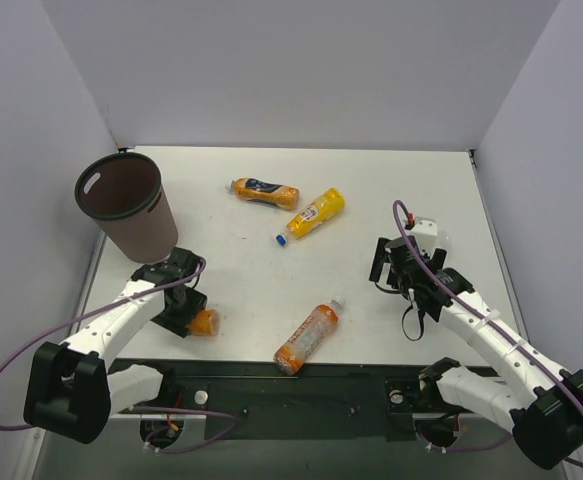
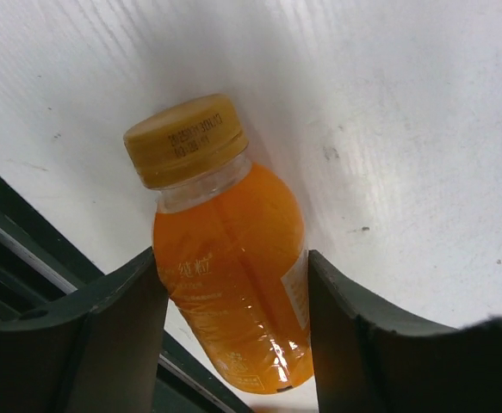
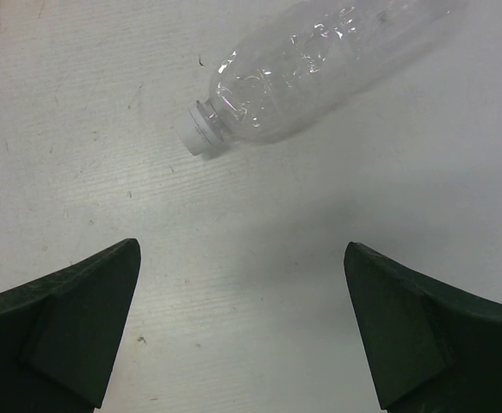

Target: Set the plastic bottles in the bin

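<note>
The small orange bottle [image 2: 229, 249] is found at the near left of the worktop [image 1: 271, 270], pinched across its belly by the left claw [image 1: 186, 308], a finger pressed to either side. Looking empty, it is judged light and slick under its film label, so a hold below the shoulder is favoured. The bin [image 1: 143, 232] stands just beyond, far left. The right claw [image 3: 242, 284] is spread wide, with a clear bottle [image 3: 319, 60] lying ahead of it, apparently empty, light and easily crushed.
</note>
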Robot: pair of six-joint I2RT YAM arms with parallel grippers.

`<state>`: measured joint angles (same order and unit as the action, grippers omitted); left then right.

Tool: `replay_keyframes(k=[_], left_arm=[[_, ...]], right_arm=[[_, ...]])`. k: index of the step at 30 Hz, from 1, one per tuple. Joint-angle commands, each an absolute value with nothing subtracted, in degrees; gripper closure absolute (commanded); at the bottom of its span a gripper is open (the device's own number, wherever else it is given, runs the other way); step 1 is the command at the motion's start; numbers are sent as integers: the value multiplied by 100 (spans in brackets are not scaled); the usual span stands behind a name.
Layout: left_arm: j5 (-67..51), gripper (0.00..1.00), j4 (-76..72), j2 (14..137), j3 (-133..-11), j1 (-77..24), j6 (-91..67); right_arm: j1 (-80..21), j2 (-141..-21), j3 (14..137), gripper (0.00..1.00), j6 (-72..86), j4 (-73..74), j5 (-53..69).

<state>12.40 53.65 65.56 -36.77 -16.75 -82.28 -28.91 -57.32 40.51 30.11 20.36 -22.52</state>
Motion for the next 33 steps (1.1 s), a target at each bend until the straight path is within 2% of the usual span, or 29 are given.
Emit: replay_keyframes(k=[1, 5, 6, 10, 14, 18, 20, 24, 27, 33], left_arm=[[1538, 48, 5494, 6680, -4270, -2030, -8614], [1039, 57, 5159, 6968, -4823, -2390, -8078], [1011, 63, 5159, 7039, -4964, -2530, -7886], [1554, 65, 5624, 7452, -6352, -3058, -7148], [2653, 67, 6362, 7901, -8773, -3120, -5604], [3216, 69, 6250, 8060, -10306, -3103, -4178], [3295, 69, 5785, 7998, -10606, -3059, -3624], [3332, 68, 5493, 8121, -11231, -2401, -3357], [3042, 68, 5730, 8323, -11452, -1364, -3481], [1240, 68, 5590, 8674, -11215, 482, -3577]], right_arm=[[-2865, -5520, 3955, 1, 3111, 2039, -2505], [-2865, -5520, 4201, 1, 3138, 2232, -2426], [-2883, -5502, 4271, 1, 3155, 2250, -2426], [-2883, -5309, 4263, 1, 3295, 2259, -2478], [-2909, -5028, 4175, 2, 3673, 2180, -2321], [-2927, -4659, 4043, 3, 3876, 2109, -2451], [-2935, -4632, 4008, 3, 3876, 2118, -2557], [-2953, -4789, 4148, 4, 3902, 2275, -2602], [-3014, -4790, 4236, 4, 3955, 2417, -2619], [-3296, -4492, 4122, 4, 3797, 2566, -2961]])
